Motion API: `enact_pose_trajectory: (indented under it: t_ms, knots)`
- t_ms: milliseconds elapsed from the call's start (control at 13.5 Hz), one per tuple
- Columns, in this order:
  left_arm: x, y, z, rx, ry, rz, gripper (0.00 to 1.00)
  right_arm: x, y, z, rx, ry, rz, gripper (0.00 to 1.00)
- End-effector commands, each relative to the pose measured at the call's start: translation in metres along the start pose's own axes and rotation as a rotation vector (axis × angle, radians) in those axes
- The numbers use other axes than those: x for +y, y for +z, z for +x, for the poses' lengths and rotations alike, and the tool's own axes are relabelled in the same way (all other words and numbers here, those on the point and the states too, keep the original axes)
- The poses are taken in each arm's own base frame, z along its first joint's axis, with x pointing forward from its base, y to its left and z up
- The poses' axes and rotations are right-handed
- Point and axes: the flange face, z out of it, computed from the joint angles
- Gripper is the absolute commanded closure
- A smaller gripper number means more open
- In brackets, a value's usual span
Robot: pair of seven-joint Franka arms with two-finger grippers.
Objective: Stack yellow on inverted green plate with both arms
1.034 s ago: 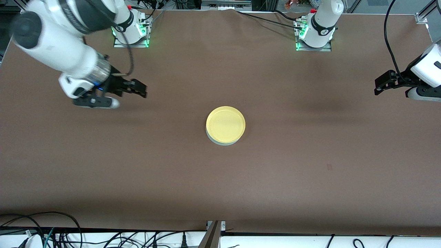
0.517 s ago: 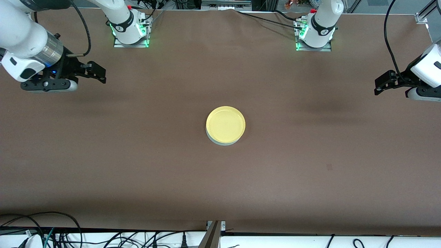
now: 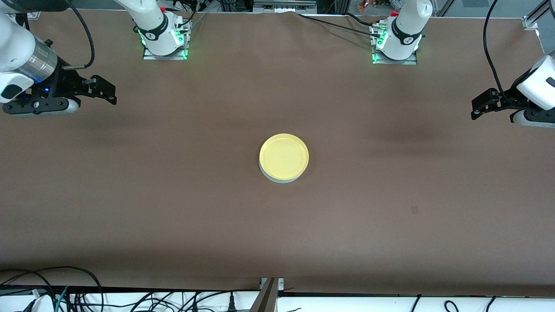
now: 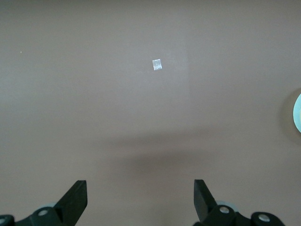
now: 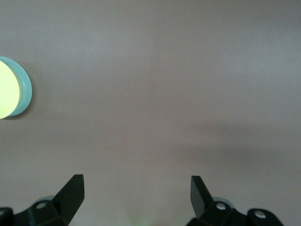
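1. Front view: the yellow plate [image 3: 284, 156] is seen resting on the inverted green plate [image 3: 277, 179] at the middle of the tabletop [image 3: 390, 208]; only a thin pale crescent of the green rim shows on the edge nearer the camera. Both plates are judged light, stiff and smooth, so any hold would best be taken at the low rim. The right gripper [image 3: 110, 92] has been drawn back from nearer the stack to the right arm's end of the tabletop; the left gripper [image 3: 476, 109], at the left arm's end, is unchanged and waits.
2. Left wrist view: the fingers [image 4: 75, 200] are spread wide, holding nothing, over bare tabletop with a small pale square mark [image 4: 156, 64].
3. Right wrist view: the fingers [image 5: 71, 194] are spread wide and empty; the stack is seen well apart from them.
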Motion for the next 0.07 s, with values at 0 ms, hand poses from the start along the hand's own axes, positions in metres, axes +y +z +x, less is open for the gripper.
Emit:
enact_pose_trajectory:
  t_ms: [0]
  knots:
    - [-0.0026,-0.0054,0.0016,0.0,0.02,0.017,0.0,0.0021,-0.0127,0.0008,0.017,-0.005,-0.02,0.0]
